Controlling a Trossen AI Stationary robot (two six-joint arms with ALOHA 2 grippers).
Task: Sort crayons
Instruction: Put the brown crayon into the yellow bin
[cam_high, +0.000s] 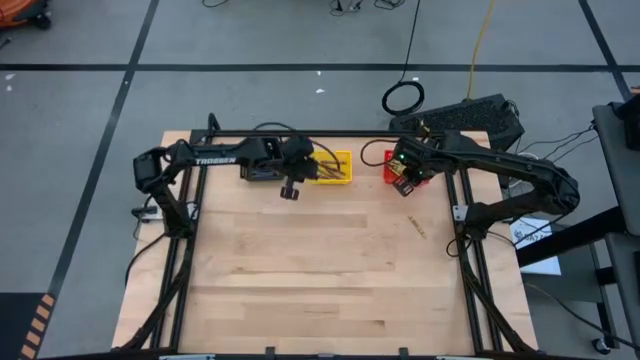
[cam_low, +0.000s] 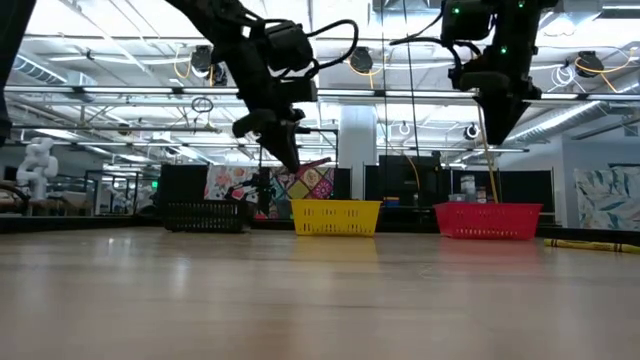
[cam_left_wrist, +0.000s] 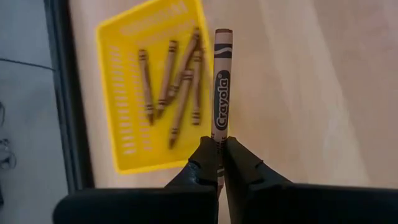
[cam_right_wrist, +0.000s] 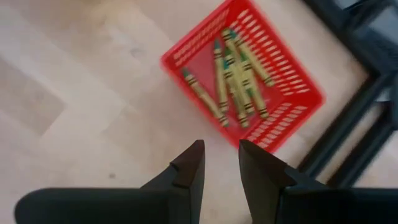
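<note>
My left gripper (cam_left_wrist: 220, 163) is shut on a brown crayon (cam_left_wrist: 221, 84) above the bare wood, just on the near side of the yellow bin (cam_high: 335, 168). Several brown crayons (cam_left_wrist: 171, 81) lie on the floor of that bin. My right gripper (cam_right_wrist: 221, 163) hangs open and holds nothing, beside the red bin (cam_right_wrist: 292, 115), where several yellow-olive crayons (cam_right_wrist: 236, 78) lie. One loose yellow-olive crayon (cam_high: 417, 227) lies flat on the table at the right. My left gripper pinches the brown crayon's near end (cam_left_wrist: 219, 138) between its two fingers. The fingers slant down from the table's left and hold the crayon nearly level across them. The crayon sticks out sideways from the fingertips, lifted clear of the table, beside the yellow bin.
A black bin (cam_low: 207, 215) stands left of the yellow one at the table's far edge, mostly under my left arm in the high view. The table's black frame rails (cam_high: 465, 215) run along its sides. Bare wood (cam_high: 320, 270) fills the middle and near part of the table.
</note>
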